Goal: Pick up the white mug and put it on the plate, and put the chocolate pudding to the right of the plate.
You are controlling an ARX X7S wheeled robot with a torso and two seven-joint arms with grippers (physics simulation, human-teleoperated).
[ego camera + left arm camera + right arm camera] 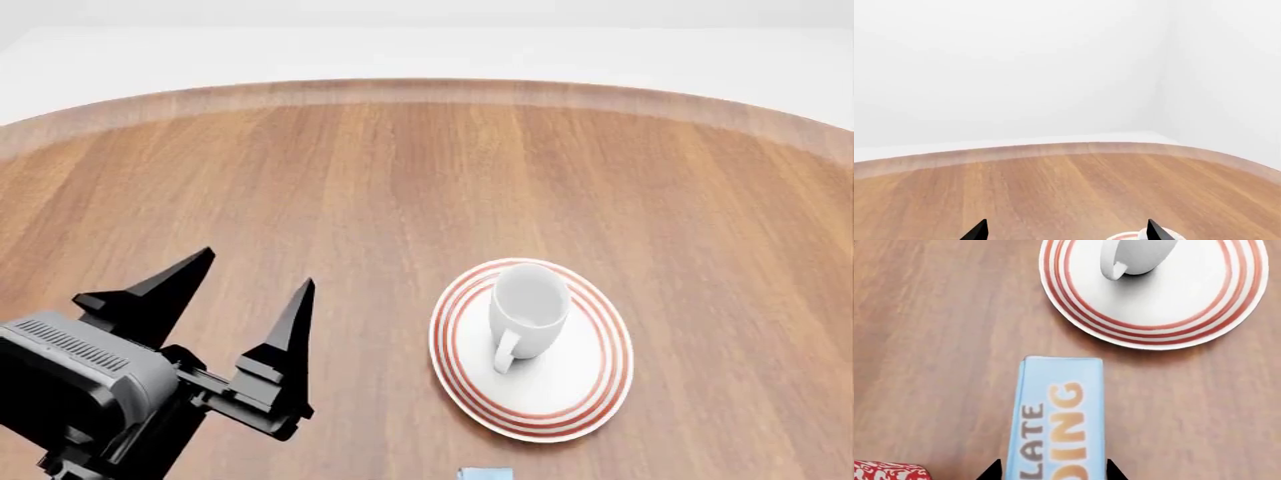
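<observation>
Across the round wooden desk (400, 180), which filled the head view, the first half of the task looked finished and the second half was in hand. The plate (587, 395), white with red rings at its rim, lay right of centre on the near part of the desk, and the white mug (527, 310) stood upright on it, toward its far left side, handle pointing to the near side; the mug looked empty, and nothing else was on the plate.

What remained, as I judged it, was the chocolate pudding (1057, 420). In the right wrist view the blue box with its orange and white lettering sat between the two fingertips of the right end effector (1052, 471), which flanked its narrow sides closely; only the very tips showed, so whether they pressed on the box I could not tell, nor whether the box rested on the wood or hung just above it. The box lay near of the plate and a little to its left, apart from it, so it still had to be carried round to the plate's right. In the head view only a blue corner of it showed at the bottom edge.

The left end effector (247, 295) hung over the desk to the left of the plate, its fingers spread apart and empty.

A red cup with white markings (887, 471) showed only as a sliver, close beside the box.
</observation>
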